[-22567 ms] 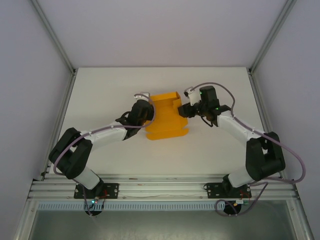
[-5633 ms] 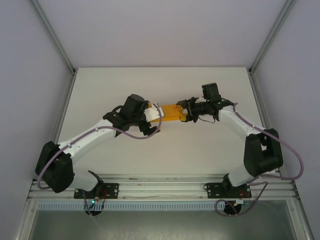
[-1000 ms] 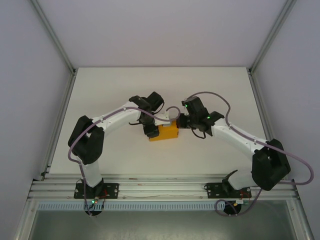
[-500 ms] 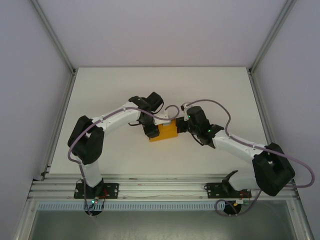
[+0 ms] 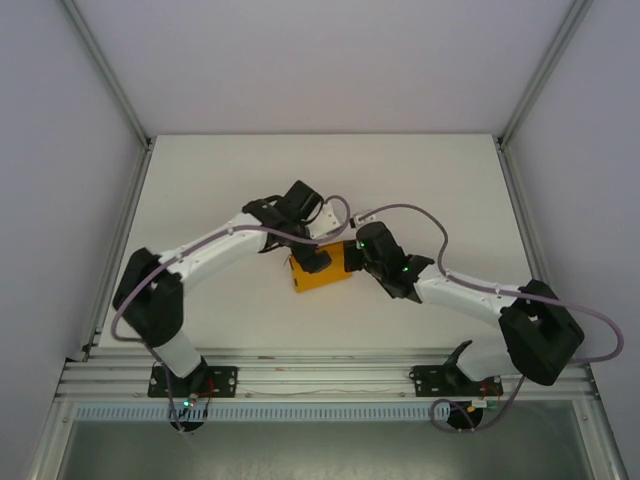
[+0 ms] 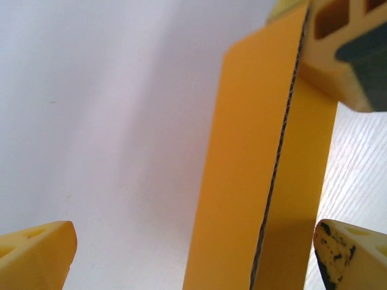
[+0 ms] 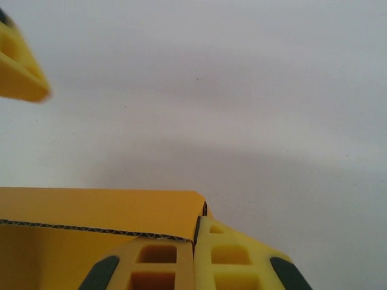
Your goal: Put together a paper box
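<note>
Hidden and cut-off bits

From above, the two black arm ends (image 5: 312,258) cover much of the bright orange card paper box (image 5: 318,277), so its far side and right end are hidden. The left wrist camera cuts the paper box off at the bottom, and the yellow plastic fingertips (image 6: 37,252) of the left gripper (image 6: 195,244) at the corners. The right wrist camera cuts off the right gripper (image 7: 195,260) at the bottom; a left gripper finger (image 7: 18,69) looks blurry.

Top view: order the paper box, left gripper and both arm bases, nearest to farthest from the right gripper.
1. paper box, held
2. left gripper, just left
3. right arm base, near right
4. left arm base, near left
</note>
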